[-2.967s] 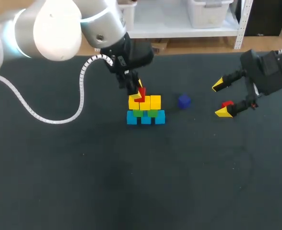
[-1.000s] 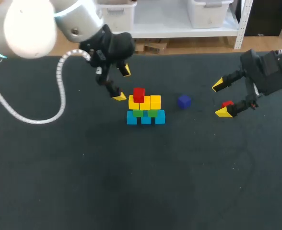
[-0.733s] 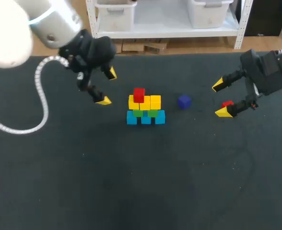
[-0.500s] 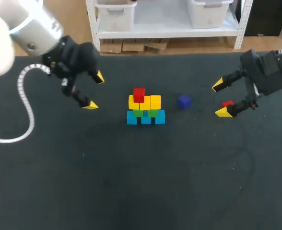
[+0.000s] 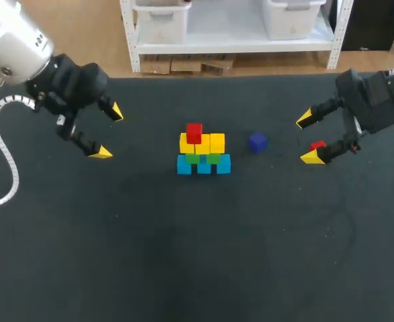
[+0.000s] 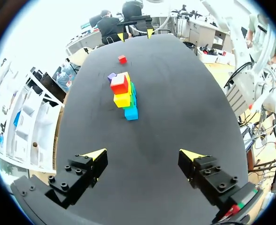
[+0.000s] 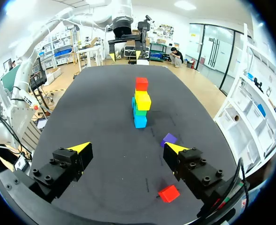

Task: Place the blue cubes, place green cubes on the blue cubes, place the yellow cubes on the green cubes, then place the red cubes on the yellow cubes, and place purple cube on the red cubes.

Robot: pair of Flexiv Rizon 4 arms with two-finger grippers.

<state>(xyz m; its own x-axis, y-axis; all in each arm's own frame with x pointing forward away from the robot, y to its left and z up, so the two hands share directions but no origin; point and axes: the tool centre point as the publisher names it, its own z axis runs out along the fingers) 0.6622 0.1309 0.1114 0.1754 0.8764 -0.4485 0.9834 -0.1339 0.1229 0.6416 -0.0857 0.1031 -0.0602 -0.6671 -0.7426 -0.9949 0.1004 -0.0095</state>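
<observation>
Mid-table stands a stack: a row of blue cubes (image 5: 204, 165), green cubes (image 5: 203, 158) on them, yellow cubes (image 5: 203, 143) above, and one red cube (image 5: 194, 131) on the yellow row's left part. A purple cube (image 5: 256, 141) lies to the stack's right. A second red cube (image 5: 317, 145) lies by the lower finger of my right gripper (image 5: 308, 138), which is open and empty. My left gripper (image 5: 108, 132) hangs open and empty well left of the stack. In the left wrist view the stack (image 6: 125, 96) is far ahead of the gripper (image 6: 143, 153). In the right wrist view the loose red cube (image 7: 168, 193) lies under the gripper (image 7: 127, 147), with the purple cube (image 7: 168, 139) just ahead.
The dark table mat (image 5: 197, 255) stretches wide in front of the stack. Nothing else lies on it besides the cubes.
My left arm has drawn back to the left, away from the stack, its gripper open; the red cube stays on the yellow row. The right arm has not moved.
</observation>
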